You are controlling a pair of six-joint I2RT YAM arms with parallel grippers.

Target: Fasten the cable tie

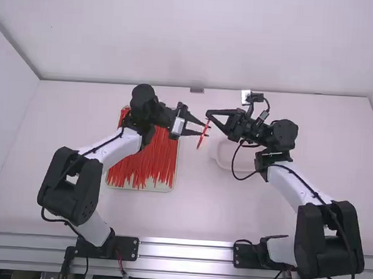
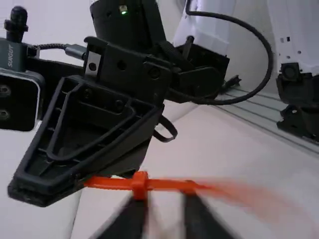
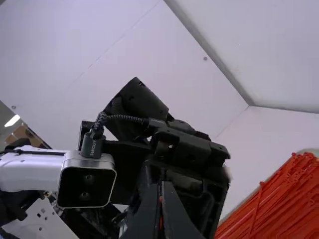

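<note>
Cable tie: a single red plastic cable tie (image 2: 149,184) is held up above the white table (image 1: 325,128), between the two grippers.
Right gripper: the black right gripper (image 3: 158,219) is clamped on one end of the tie, with a sliver of red showing in its narrow gap.
Left gripper: the black left gripper (image 2: 162,211) is released, its fingers (image 2: 132,219) apart, and the tie lies across their tips.
Spare ties: a heap of loose red cable ties (image 1: 144,162) lies on a pale flat tray (image 1: 152,189) beneath the left arm.
</note>
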